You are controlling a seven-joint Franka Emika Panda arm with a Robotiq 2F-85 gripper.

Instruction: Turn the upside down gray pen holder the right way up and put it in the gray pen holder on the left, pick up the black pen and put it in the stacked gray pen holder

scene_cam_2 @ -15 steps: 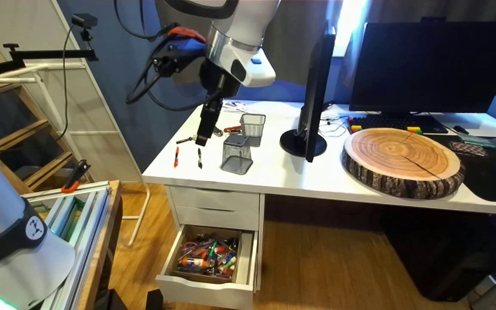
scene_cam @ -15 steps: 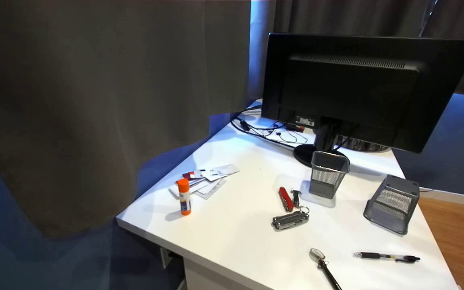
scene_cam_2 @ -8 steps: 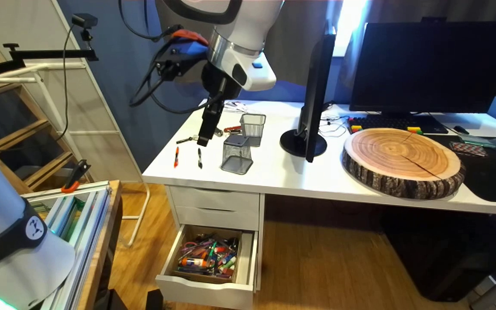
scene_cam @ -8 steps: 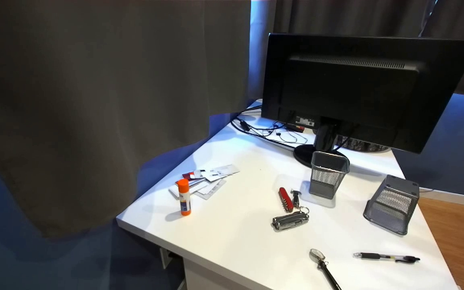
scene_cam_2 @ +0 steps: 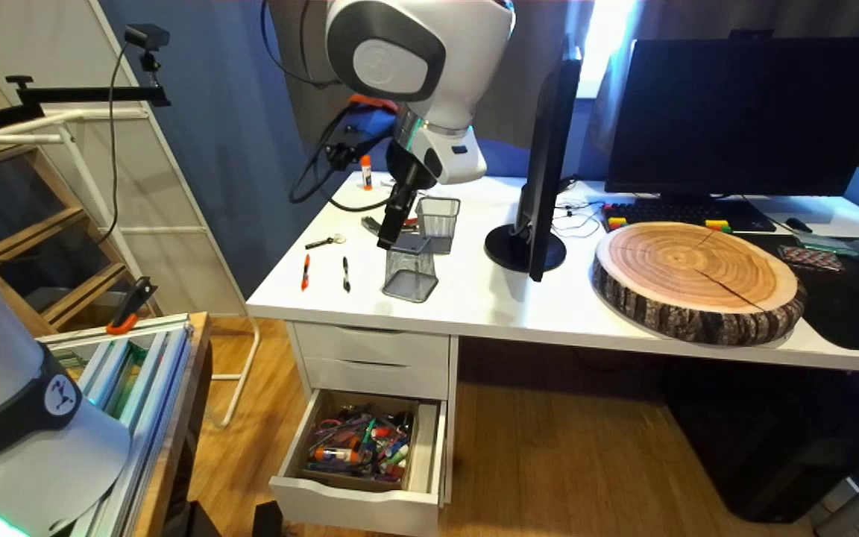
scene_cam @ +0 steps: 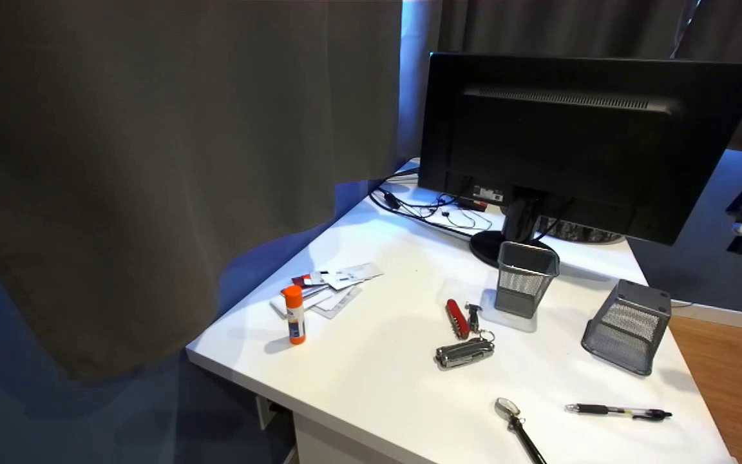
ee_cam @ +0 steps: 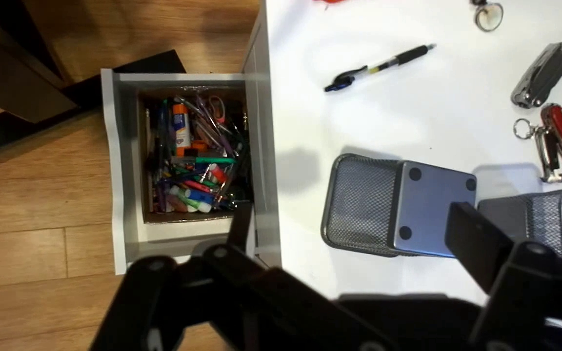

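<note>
You've just swung the jaws, wide apart and empty, nearer the upturned pen holder, so gripping it to flip it likely comes next.

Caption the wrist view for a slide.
Open claw over a desk with an inverted holder, a black pen and an open drawer.

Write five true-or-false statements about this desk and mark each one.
1. The upside-down gray pen holder rests on its rim. True.
2. The two holders are stacked. False: the upright gray pen holder stands apart.
3. The black pen lies on the white desk. True.
4. The black pen is gripped. False: the tool is open, apart from it.
5. The bottom drawer is pulled open. True.
</note>
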